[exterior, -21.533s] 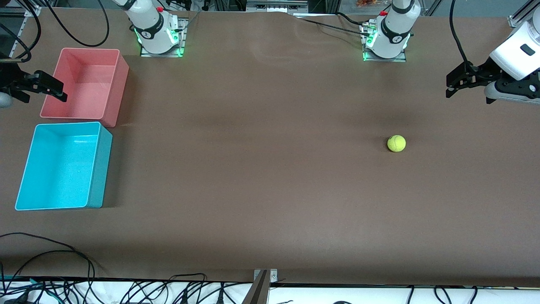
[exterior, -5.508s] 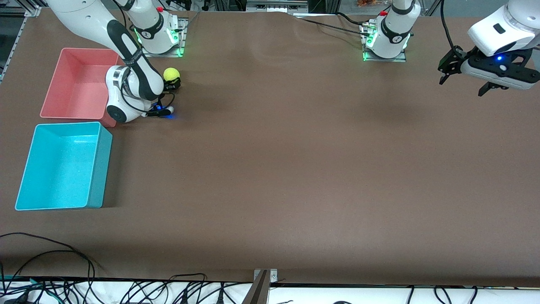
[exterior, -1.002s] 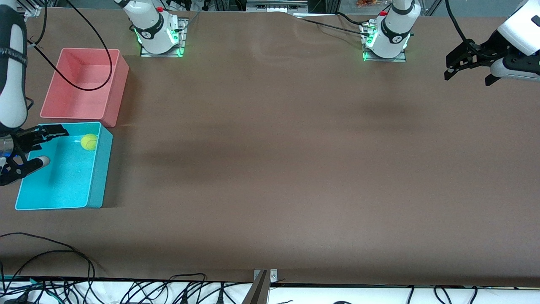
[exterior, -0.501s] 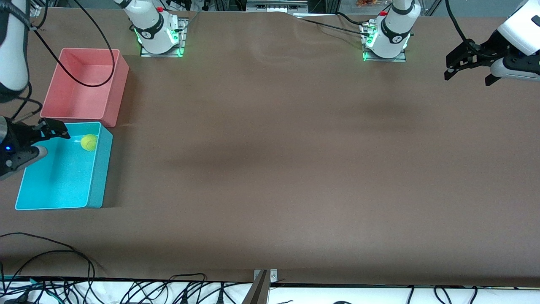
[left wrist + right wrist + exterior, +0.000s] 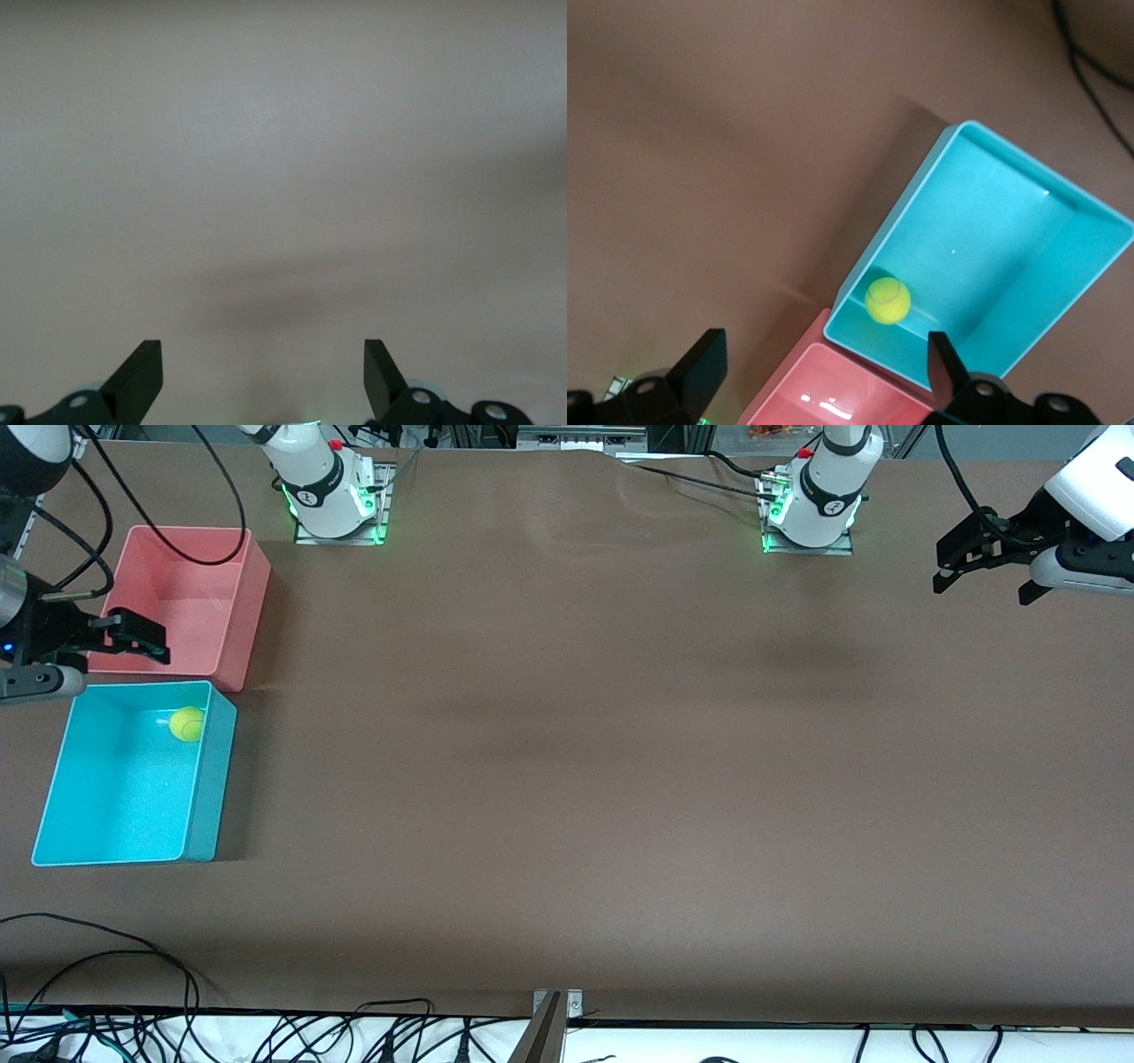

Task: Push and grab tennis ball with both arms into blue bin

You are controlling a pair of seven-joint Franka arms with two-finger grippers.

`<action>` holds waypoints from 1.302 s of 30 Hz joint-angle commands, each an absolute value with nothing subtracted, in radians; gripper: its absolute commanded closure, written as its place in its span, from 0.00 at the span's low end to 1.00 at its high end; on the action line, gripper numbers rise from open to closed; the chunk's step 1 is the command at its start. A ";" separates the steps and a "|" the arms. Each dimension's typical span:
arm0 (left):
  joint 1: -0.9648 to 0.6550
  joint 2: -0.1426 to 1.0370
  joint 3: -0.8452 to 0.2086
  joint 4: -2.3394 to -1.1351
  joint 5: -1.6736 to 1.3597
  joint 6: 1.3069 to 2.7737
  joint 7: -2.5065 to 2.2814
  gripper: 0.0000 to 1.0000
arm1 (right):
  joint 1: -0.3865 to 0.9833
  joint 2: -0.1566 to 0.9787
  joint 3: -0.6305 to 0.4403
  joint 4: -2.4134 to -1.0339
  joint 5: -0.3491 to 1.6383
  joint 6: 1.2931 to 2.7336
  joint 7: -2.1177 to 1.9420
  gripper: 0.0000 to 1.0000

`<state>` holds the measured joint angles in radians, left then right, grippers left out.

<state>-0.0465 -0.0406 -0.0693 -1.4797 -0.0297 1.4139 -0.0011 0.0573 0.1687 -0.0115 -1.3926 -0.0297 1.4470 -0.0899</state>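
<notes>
Hovering: right pincer (image 5: 124, 642) over pink bin (image 5: 190, 593), agape; left pincer (image 5: 979, 571) waiting.

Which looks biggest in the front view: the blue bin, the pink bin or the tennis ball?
1. Blue bin and pink bin: about alike; blue lies nearer the camera, so unsure.
2. Tennis ball, in the blue bin: far smallest.

Even overhead light; soft broad shadows on the table (image 5: 567, 779); left wrist view hazy, washed-out.
</notes>
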 commanded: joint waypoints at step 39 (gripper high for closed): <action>-0.043 -0.020 -0.067 -1.437 -0.051 1.394 -0.003 0.00 | -0.034 0.003 -0.032 -1.661 0.012 1.557 -0.130 0.00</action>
<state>-0.0463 -0.0405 -0.0683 -1.4796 -0.0298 1.4139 -0.0010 -0.0144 0.0095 -0.0467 -1.6571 -0.0067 1.5646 -0.1204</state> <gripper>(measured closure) 0.000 0.000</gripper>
